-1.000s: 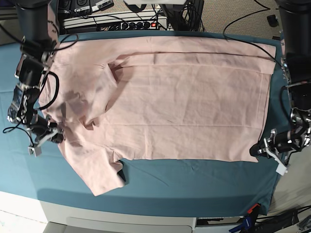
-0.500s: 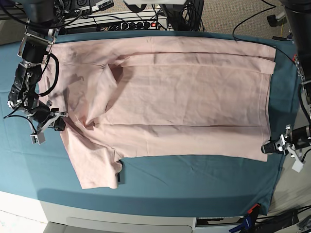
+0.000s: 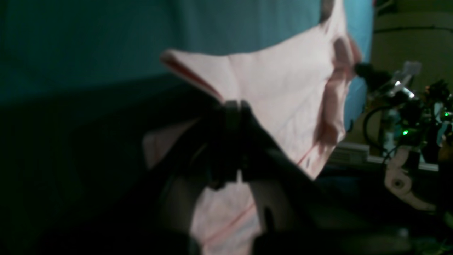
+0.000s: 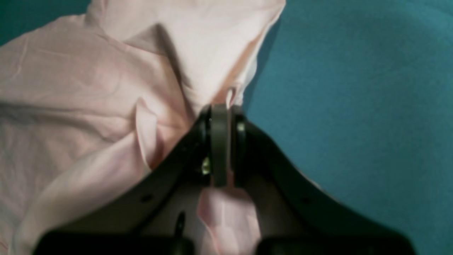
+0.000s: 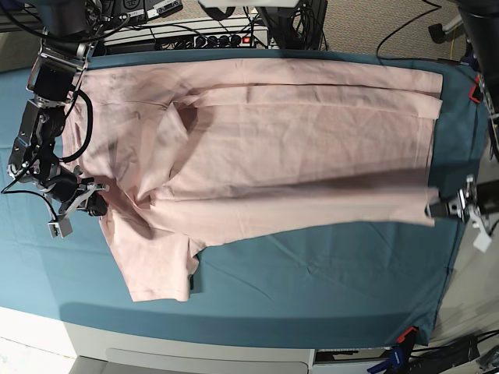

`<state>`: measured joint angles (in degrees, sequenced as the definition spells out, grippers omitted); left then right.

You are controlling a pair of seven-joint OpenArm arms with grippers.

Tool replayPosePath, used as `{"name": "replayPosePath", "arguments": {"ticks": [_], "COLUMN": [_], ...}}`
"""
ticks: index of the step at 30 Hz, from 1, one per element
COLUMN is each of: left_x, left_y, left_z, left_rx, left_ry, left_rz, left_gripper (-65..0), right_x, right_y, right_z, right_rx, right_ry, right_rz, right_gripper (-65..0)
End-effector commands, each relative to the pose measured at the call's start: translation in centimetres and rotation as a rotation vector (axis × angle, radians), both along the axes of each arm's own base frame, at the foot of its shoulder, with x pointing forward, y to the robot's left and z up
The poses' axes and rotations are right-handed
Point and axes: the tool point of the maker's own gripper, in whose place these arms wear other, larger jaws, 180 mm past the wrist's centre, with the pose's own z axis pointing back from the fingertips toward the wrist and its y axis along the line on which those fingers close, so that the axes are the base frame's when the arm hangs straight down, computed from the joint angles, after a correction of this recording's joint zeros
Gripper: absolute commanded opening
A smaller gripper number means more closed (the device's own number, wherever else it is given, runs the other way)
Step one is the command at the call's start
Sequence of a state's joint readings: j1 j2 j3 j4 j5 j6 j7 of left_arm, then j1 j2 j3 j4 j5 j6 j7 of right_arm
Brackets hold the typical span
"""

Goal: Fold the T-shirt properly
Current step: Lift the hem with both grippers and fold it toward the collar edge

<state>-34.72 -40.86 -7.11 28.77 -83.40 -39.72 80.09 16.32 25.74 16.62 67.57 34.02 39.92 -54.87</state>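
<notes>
Base view: the T-shirt (image 5: pixel 265 148) lies spread across the teal cloth (image 5: pixel 312 288), neck end toward the view's left, hem toward the right. The right gripper (image 5: pixel 92 204) (at the view's left) is clamped on the shoulder edge; the left gripper (image 5: pixel 444 207) is clamped on the near hem corner. Compared with half a second ago, the near long edge has been lifted and drawn inward, casting a dark shadow band across the body, and the hem corner now sits higher and farther right. One sleeve (image 5: pixel 160 269) lies flat toward the near table edge, with bare cloth in front of it and beyond the hem. No lettering is readable.

Left wrist view: the left gripper (image 3: pixel 231 141), jaws together, pinches the raised shirt (image 3: pixel 276 92) corner; teal cloth (image 3: pixel 88 42) lies behind, and the other arm (image 3: pixel 407 106) is blurred at far right.

Right wrist view: the right gripper (image 4: pixel 221 141), jaws together, holds a bunched fold of shirt (image 4: pixel 88 106); open cloth (image 4: pixel 354 106) lies to the right.
</notes>
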Motion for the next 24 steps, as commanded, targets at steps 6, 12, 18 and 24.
{"name": "replayPosePath", "arguments": {"ticks": [6,12,18,24], "left_x": [-0.6,-1.6,-2.7,-4.0], "left_y": [1.7,1.2,0.8,1.1], "left_z": [1.3,0.8,0.1,-0.9], "left_rx": [0.056,0.092,0.107,0.117], "left_ry": [-0.047,-0.053,-0.041,-0.008], "left_rz": [-0.01,-0.055,-0.082,-0.086], "left_gripper": [-65.0,-65.0,-65.0,-65.0], "right_x": [0.5,-0.6,-2.6,-5.2], "right_y": [-4.0,-6.5,-6.6,-6.3], "right_z": [3.9,5.1,3.2,0.4], "right_rx": [-0.08,-0.108,-0.092,-0.076], "right_ry": [-0.066,-0.06,0.005,0.094], "right_rz": [-0.024,-0.038,-0.033,-0.025], "right_gripper": [-65.0,-65.0,-65.0,-65.0]}}
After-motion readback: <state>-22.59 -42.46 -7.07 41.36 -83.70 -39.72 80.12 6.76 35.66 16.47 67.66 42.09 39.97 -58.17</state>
